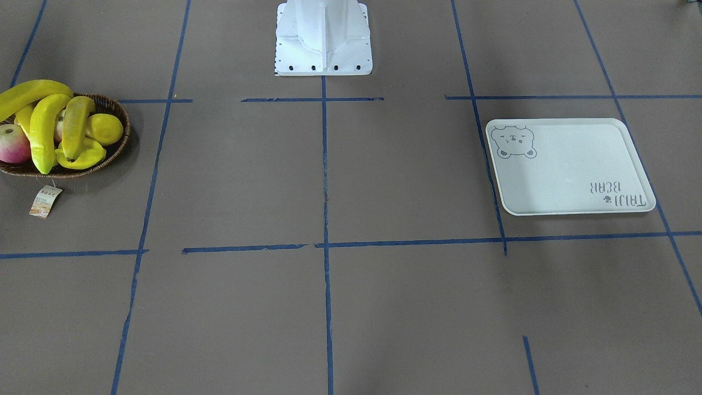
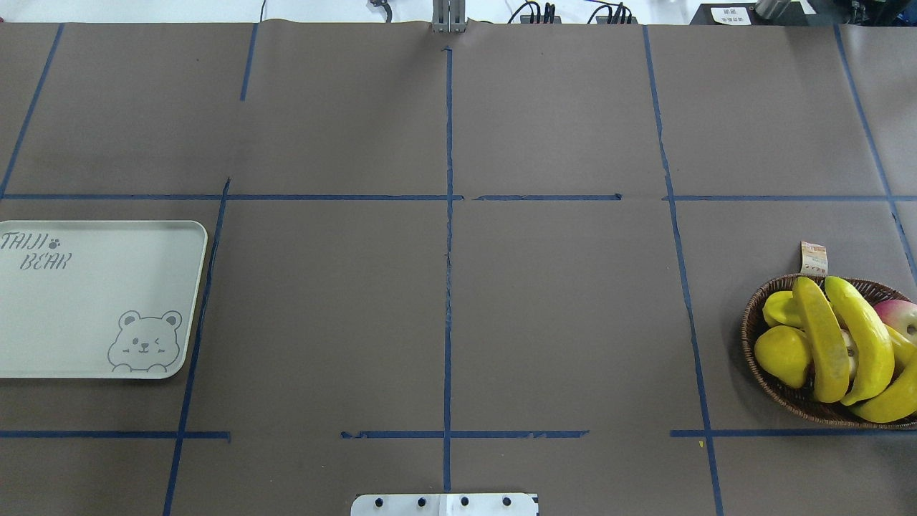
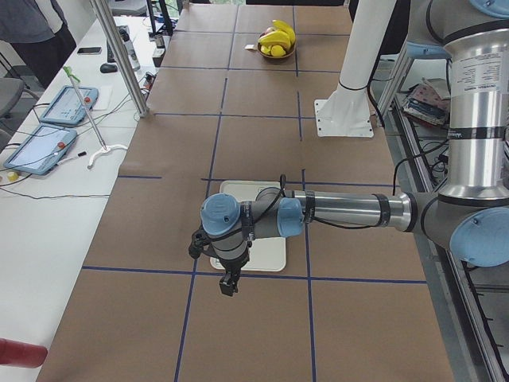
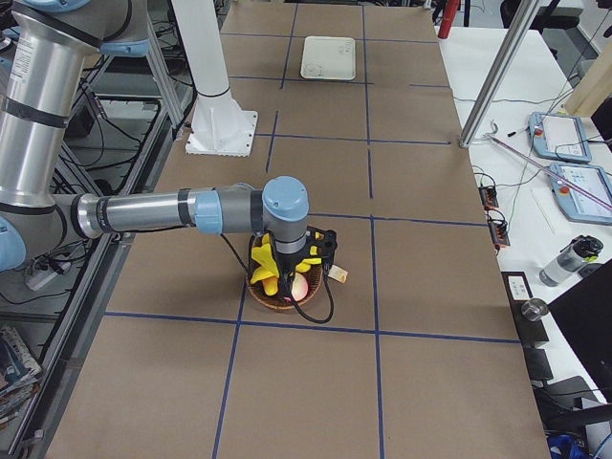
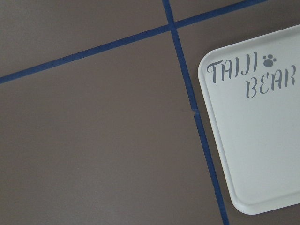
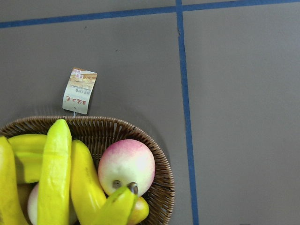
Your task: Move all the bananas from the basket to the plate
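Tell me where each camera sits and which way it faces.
Front-facing: across the table, facing the robot base; no arms.
Overhead: behind robot, looking down; base edge only.
Left: table end by the plate; left arm near.
Right: table end by the basket; right arm near.
Left wrist: down on the plate's corner; no body.
Right wrist: down on basket and bananas; no body.
Shared: front-facing and overhead show plate and basket, mirrored.

Basket point(image 2: 746, 333): cut off by the overhead view's right edge. Plate point(image 2: 93, 315): cropped at its left edge. Bananas point(image 4: 260, 260): partly hidden by the near arm. Left gripper point(image 3: 229, 284), right gripper point(image 4: 284, 273): opening cannot be judged.
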You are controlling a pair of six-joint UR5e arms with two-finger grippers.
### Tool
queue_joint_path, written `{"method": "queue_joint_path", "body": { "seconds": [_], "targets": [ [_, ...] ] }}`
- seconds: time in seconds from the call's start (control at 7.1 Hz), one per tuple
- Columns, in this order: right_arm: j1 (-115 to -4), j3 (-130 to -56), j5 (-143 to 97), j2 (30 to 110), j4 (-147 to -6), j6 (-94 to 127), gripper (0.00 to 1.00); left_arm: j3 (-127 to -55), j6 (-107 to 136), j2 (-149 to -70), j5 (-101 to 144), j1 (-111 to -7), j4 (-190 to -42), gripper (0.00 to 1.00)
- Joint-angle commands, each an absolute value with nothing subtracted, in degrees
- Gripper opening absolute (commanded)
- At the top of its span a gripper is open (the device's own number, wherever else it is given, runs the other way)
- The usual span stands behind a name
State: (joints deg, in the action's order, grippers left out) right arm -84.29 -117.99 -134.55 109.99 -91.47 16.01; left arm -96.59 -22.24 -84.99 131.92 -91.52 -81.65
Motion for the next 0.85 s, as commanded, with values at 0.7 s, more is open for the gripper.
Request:
{"method": "queue_joint_path", "body": {
  "seconds": [0.7],
  "targets": [
    [-61.1,-118.3,-119.0,116.6,-69.3,64.4,0.98,-96.9,-22.2,-84.8,131.9,-91.5,-81.7,1.00]
  ]
}}
